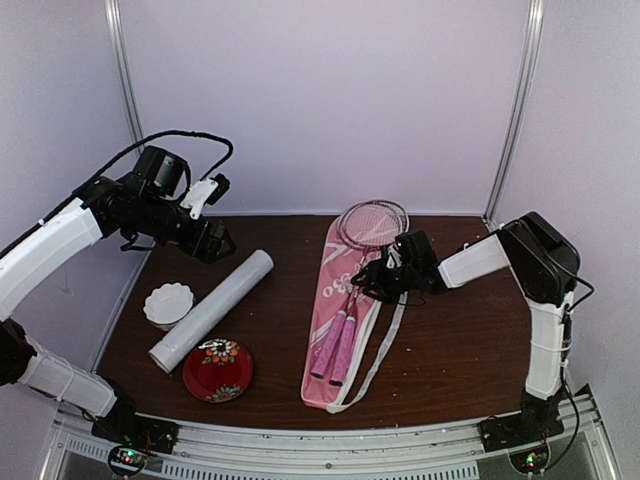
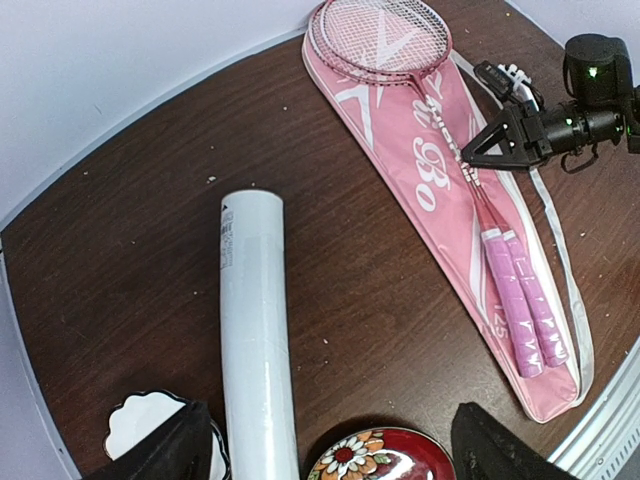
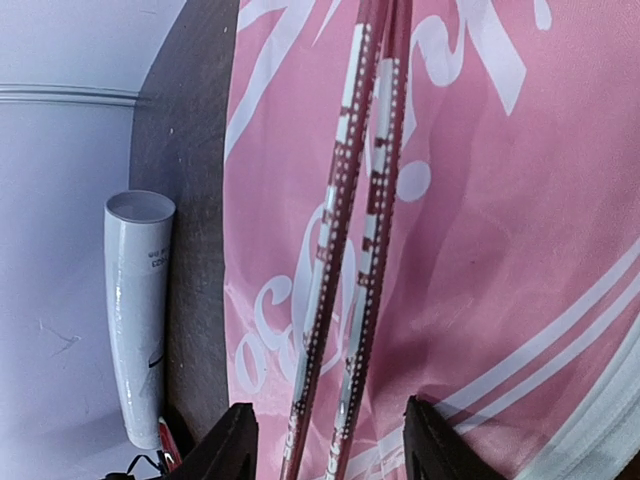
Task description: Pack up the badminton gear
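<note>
Between the fingers of the R pincer [image 3: 328, 408] run both racquet shafts [image 3: 335, 240]. Jaws approx. half open, straddling the pair w/ a gap each side; nothing gripped. Shafts lie side by side on top of the pink bag [image 3: 500, 250], not inside it. Heads [image 2: 375, 35] sit at the bag's far end, pink handles [image 2: 525, 300] toward its near end.

Handling (est.): racquets light; shafts thin, springy, glossy, likely to slip or roll. Take hold at the wrapped handles for friction. Bag is limp fabric; pinch an edge.

L pincer [image 2: 335, 435] is wide open, empty, above the white tube [image 2: 255, 330], which lies on the table [image 2: 130, 250] btwn bowl [image 2: 135, 425] and plate [image 2: 375, 460]. Tube rigid, smooth, will roll; clamp mid-length. No shuttlecocks in view.
</note>
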